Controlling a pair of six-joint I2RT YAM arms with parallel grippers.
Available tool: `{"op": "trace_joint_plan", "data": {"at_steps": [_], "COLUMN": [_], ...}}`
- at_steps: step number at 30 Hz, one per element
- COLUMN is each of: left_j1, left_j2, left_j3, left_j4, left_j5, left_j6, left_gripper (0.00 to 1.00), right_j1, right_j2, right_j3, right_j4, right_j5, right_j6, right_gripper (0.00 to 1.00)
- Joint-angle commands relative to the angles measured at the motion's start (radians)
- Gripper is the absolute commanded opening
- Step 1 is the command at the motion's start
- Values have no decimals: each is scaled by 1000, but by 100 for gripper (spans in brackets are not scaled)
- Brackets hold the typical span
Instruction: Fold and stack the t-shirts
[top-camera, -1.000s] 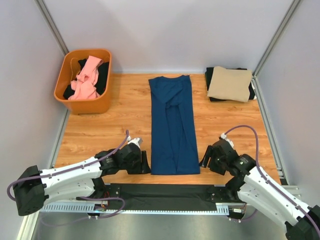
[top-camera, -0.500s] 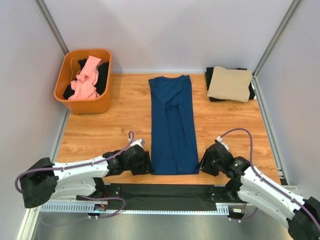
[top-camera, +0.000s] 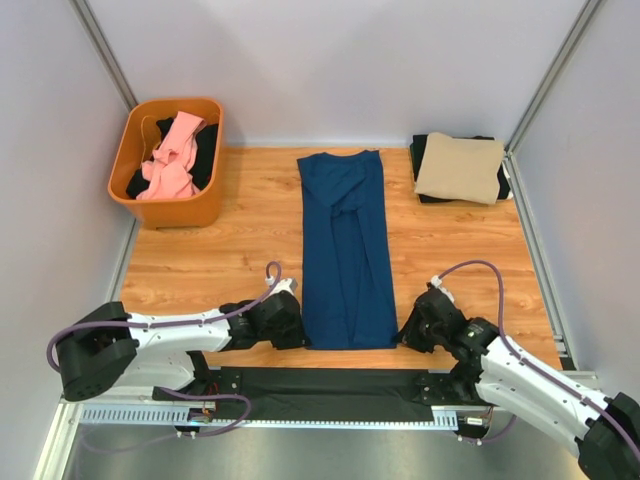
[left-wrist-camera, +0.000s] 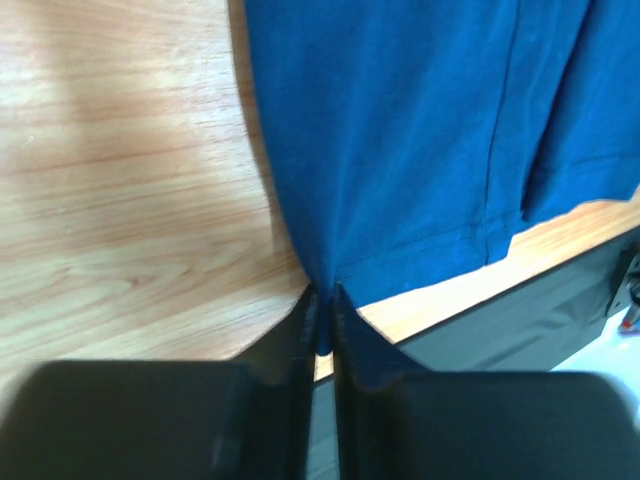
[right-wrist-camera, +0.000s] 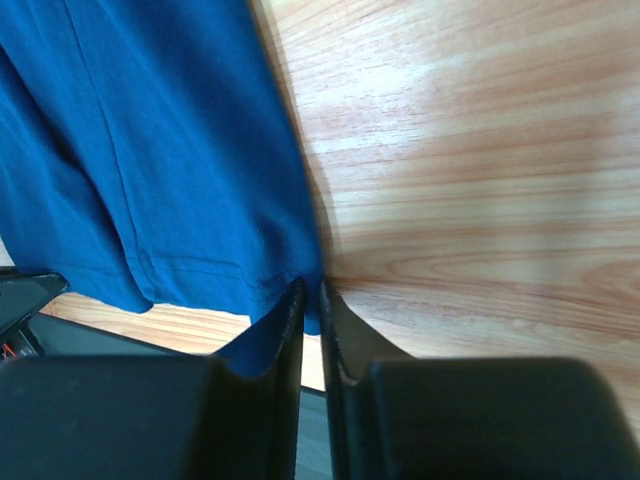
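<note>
Two end effectors sit low at the near hem of the navy t-shirt (top-camera: 345, 250), which lies as a long narrow strip down the middle of the desk (top-camera: 230, 250), collar end far and hem toward the arm bases. The left end effector (left-wrist-camera: 322, 305) is pinched on the left hem corner and the right end effector (right-wrist-camera: 310, 297) on the right one, each with a sliver of blue cloth between nearly closed fingers. Gripping both near corners at once looks meant for carrying the hem up toward the collar evenly, so the strip does not skew. A folded tan t-shirt (top-camera: 458, 167) rests on a black one (top-camera: 421, 160) at the far right, probably the stack this one will join. The orange basket (top-camera: 205, 215) at the far left holds a pink t-shirt (top-camera: 172, 160) among dark cloth. Overhead, the layout is plain but the fingertips hide under the wrists. Each wrist view shows the pinch itself and the stitched hem, yet neither shows the stack or the basket.
</note>
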Motion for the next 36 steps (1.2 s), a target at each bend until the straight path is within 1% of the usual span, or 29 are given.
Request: {"op": "trace_joint_plan", "data": {"at_steps": [1, 3, 4, 5, 6, 8, 13, 16, 17, 19, 20, 22, 23, 24, 25, 26, 28, 32, 33, 34, 36], "left_j1": [-7, -7, -7, -7, -7, -7, 3, 61, 106, 153, 199, 245, 287, 308, 328, 365, 406, 477, 491, 514, 534], "left_j2": [5, -9, -18, -38, -50, -90, -109, -78, -58, -37, -6, 34, 78, 103, 127, 175, 221, 362, 388, 437, 488], "left_j3": [12, 41, 58, 79, 125, 168, 311, 386, 400, 454, 473, 542, 565, 616, 642, 667, 740, 868, 888, 908, 972], "left_j4": [-35, -69, -105, -200, -242, -344, -475, -504, -508, -506, -508, -508, -509, -509, -508, -506, -508, -509, -506, -505, -508], "left_j5": [-30, -27, -38, -44, -53, -82, -148, -136, -132, -107, -98, -75, -67, -60, -35, -29, -27, -12, 5, 16, 40], "left_j6": [7, 11, 2, -2, -1, 11, 57, 117, 132, 191, 210, 267, 286, 319, 333, 347, 384, 435, 441, 450, 476], "left_gripper": [7, 0, 0, 0, 0, 0, 0, 0, 0, 0, 0, 0, 0, 0, 0, 0, 0, 0, 0, 0, 0], "right_j1": [11, 15, 18, 19, 20, 22, 17, -23, -59, -96, -138, -173, -202, -218, -231, -254, -276, -330, -334, -345, -359], "right_j2": [-6, -16, -24, -41, -49, -66, 2, 112, 170, 226, 285, 354, 425, 462, 495, 561, 655, 810, 866, 893, 957], "right_j3": [-28, -2, 13, 38, 85, 139, 294, 361, 413, 469, 519, 578, 605, 668, 694, 725, 806, 940, 995, 1016, 1065], "right_j4": [30, 7, -54, -92, -126, -200, -222, -188, -179, -139, -125, -88, -79, -73, -53, -47, -27, -10, -10, -13, -11], "right_j5": [-16, -3, 10, 20, 68, 98, 161, 179, 175, 162, 149, 129, 113, 107, 98, 83, 64, 37, 2, -3, -6], "right_j6": [11, 10, 8, 3, -6, -18, -81, -141, -186, -231, -274, -312, -331, -363, -377, -388, -417, -454, -466, -471, -480], "right_gripper": [0, 0, 0, 0, 0, 0, 0, 0, 0, 0, 0, 0, 0, 0, 0, 0, 0, 0, 0, 0, 0]}}
